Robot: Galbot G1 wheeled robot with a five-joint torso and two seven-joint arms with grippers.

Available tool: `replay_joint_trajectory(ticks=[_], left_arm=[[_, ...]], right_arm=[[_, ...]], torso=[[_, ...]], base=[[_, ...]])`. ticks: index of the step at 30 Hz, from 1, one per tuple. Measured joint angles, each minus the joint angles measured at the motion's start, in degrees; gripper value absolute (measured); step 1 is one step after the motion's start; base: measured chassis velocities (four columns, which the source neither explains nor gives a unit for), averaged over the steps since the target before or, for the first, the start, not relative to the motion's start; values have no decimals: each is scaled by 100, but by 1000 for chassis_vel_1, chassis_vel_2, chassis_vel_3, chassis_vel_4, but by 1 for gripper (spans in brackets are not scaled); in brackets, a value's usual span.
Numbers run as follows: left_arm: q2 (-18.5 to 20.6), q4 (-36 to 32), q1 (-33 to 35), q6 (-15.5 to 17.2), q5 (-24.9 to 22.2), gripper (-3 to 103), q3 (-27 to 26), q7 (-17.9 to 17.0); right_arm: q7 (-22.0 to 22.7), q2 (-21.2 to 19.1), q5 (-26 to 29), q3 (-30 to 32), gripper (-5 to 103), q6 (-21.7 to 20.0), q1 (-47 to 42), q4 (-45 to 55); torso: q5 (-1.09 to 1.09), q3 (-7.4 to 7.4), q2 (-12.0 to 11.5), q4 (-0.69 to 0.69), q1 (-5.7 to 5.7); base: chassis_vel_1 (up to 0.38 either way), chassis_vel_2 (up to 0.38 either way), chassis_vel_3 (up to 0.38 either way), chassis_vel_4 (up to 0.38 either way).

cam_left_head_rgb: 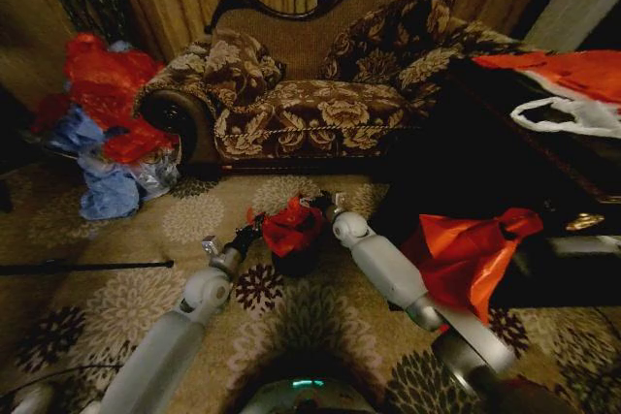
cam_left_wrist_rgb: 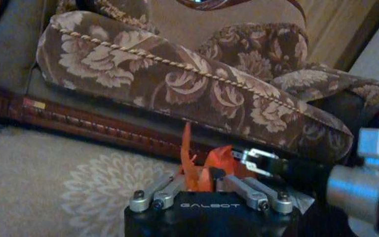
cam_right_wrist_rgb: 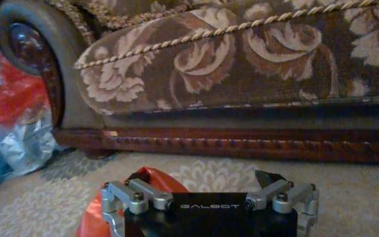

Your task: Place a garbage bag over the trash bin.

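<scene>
Over the trash bin, garbage bag bunches, crinkled, glossy red.

floral sofa, heap of red and blue bags, patterned carpet

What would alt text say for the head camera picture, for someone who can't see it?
Two grey robot arms reach down to a small black trash bin on patterned carpet, the left claw and right claw at either side of a red garbage bag bunched on top. A floral sofa stands behind.
</scene>
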Motion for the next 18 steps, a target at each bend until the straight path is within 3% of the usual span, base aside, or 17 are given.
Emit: replay_joint_trajectory(ticks=[5, 10, 12, 16, 17, 18], left_arm=[[151, -87, 58, -80, 280, 27, -16, 124], [481, -258, 259, -311, 1121, 48, -117, 483], [685, -330, 428, -436, 1703, 60, -228, 784], [839, -437, 612, -523, 2059, 64, -332, 959], [903, -543, 744, -527, 2158, 76, -410, 1039], [942, -630, 846, -522, 2196, 76, -479, 1085]], right_arm=[[17, 151, -48, 127, 100, 93, 103, -315], [227, -90, 140, 105, 100, -13, -101, 278], [273, -254, 180, 48, 100, -26, -273, 587], [301, -319, 185, 45, 100, -24, -421, 742], [332, -344, 186, 51, 100, -17, -511, 819], [355, -366, 191, 63, 100, -13, -584, 895]], torso=[[1, 0, 0, 1, 0], [0, 0, 0, -1, 0], [1, 0, 0, -2, 0], [1, 0, 0, -2, 0], [1, 0, 0, 0, 0], [1, 0, 0, 0, 0]], base=[[0, 0, 0, 0], [0, 0, 0, 0], [0, 0, 0, 0], [0, 0, 0, 0], [0, 0, 0, 0], [0, 0, 0, 0]])
